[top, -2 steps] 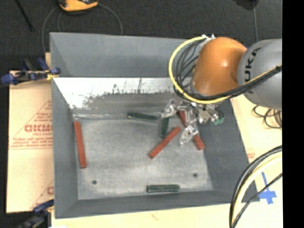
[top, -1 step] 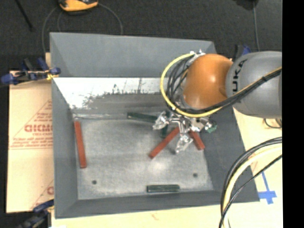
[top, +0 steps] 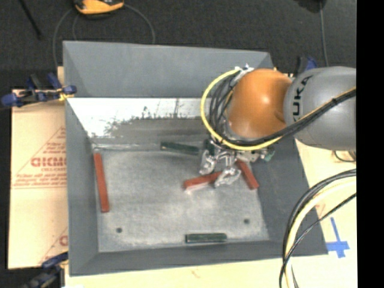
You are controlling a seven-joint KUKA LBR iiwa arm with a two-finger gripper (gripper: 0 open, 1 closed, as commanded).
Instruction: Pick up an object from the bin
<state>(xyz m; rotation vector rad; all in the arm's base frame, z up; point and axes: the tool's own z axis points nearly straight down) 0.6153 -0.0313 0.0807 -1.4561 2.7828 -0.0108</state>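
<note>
Red-brown stick (top: 198, 183) near mid-bin, flat on the floor, a little tilted, right end running in under the gripper (top: 219, 171). Nearest thing to the gripper, so taken as the likely pick. Gripper low in the right half of the grey bin (top: 81, 179), beneath the orange wrist cover (top: 258, 104), at floor level or close to it. Pincer state: cannot tell; metalwork jumbled over the stick's end, no clear gap or closure to read. Contact with the stick: likewise not readable.

Step in hand, as judged: final approach onto the grasp, or the grasp itself. Lift not begun, stick flat on the floor. Next move calls for a firm pinch across the stick's narrow width near its right end, then a straight rise. Hold that far off-centre likely to let the long end droop or swing; worth watching for slip. Second red-brown stick (top: 249, 176) just beside the gripper on its right, slanted; risk of nudging it or catching both.

Count:
- **Red-brown sticks, three:** one under the gripper, one just right of it, one (top: 101, 182) lengthwise along the left wall, well apart.
- **Dark green sticks, two:** one (top: 180, 147) near the back wall, just left of the gripper; one (top: 206, 238) along the front wall.

Five loose things in all, none heaped.
</note>
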